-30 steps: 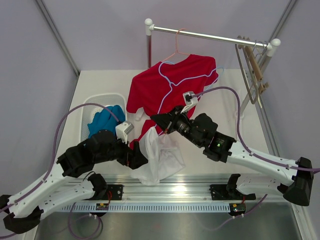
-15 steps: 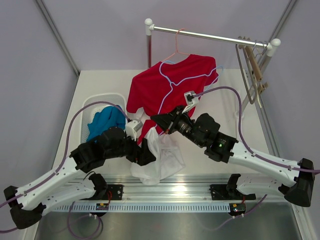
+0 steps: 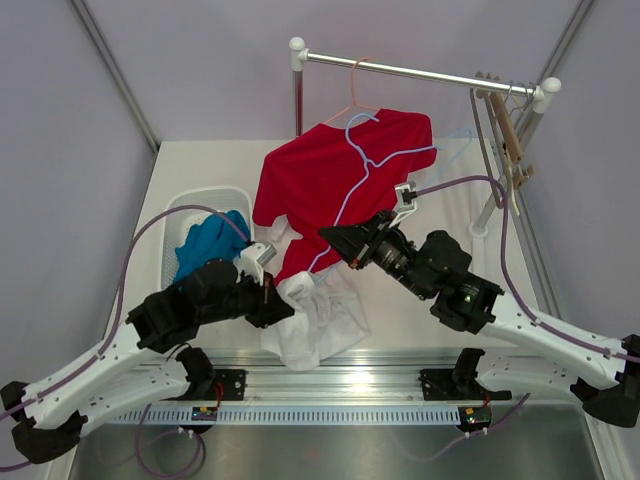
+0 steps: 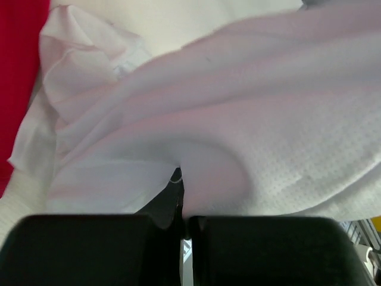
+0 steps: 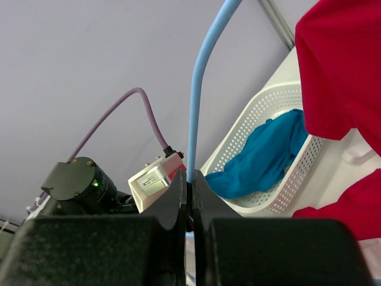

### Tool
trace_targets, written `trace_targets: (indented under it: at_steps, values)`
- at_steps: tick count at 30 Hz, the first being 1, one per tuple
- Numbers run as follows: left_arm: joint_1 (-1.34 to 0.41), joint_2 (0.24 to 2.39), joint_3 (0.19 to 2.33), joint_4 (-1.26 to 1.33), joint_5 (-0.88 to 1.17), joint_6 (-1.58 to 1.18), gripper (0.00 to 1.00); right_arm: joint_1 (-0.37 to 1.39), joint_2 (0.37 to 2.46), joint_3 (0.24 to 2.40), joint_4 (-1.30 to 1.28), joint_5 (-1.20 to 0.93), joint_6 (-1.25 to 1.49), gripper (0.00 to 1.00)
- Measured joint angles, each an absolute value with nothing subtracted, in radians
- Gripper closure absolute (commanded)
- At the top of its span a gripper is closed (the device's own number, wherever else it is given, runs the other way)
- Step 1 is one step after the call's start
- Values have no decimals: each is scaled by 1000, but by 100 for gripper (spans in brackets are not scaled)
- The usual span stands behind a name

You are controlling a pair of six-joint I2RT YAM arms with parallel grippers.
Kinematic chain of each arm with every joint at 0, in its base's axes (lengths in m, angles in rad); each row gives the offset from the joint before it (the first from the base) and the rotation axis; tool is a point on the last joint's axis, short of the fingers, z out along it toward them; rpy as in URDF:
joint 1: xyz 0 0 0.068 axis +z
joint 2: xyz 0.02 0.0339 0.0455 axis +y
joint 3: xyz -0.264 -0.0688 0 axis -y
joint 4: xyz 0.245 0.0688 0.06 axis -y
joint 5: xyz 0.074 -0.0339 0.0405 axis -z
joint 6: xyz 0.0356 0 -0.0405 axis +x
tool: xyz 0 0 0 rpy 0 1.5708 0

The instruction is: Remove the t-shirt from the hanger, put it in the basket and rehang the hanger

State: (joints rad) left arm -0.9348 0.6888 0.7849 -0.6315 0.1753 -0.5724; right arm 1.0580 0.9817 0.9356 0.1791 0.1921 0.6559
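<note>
A white t-shirt (image 3: 322,326) lies bunched on the table in front of the arms. My left gripper (image 3: 284,301) is shut on a fold of the white t-shirt (image 4: 250,119), and cloth fills the left wrist view above the left gripper (image 4: 183,179). A light blue hanger (image 3: 356,178) slants across the front of a red t-shirt (image 3: 305,170), which hangs from a pink hanger (image 3: 357,90) on the rail. My right gripper (image 3: 331,236) is shut on the lower end of the blue hanger (image 5: 200,89), which rises out from between the right gripper (image 5: 190,182) fingers.
A white perforated basket (image 3: 181,215) at the left holds a teal cloth (image 3: 205,246). The rail (image 3: 420,72) spans the back, with wooden hangers (image 3: 506,130) at its right post. The basket (image 5: 262,110) and the teal cloth (image 5: 268,156) also show in the right wrist view.
My left gripper pushed into the white t-shirt and shut on it. My right arm shifted right and lifted, swinging the blue hanger's hook end up and right.
</note>
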Motion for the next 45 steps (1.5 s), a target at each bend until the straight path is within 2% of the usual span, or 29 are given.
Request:
trace_targets:
  at_steps: [5,14,19,24,29,40,45]
  values:
    - [-935,601,859,-770,97,-560,100,1037,935,936,167,199,658,100]
    - [-935,509,1271,-908,-108,-526,100,952,951,933,114,185,680,100]
    - [-936,602,1546,-944,-277,-463,100,949,929,933,99,157,680,100]
    - [-936,793,1845,-933,-473,-344,100,949,923,933,100,105,680,100]
    - [-936,969,2019,-761,-669,-147,100,949,938,933,101,55,677,100]
    - [-936,1159,2049,-214,-850,411,100,949,951,935,97,-60,669,100]
    - [-897,1171,1979,2,-886,619,100,949,944,935,60,-73,655,100]
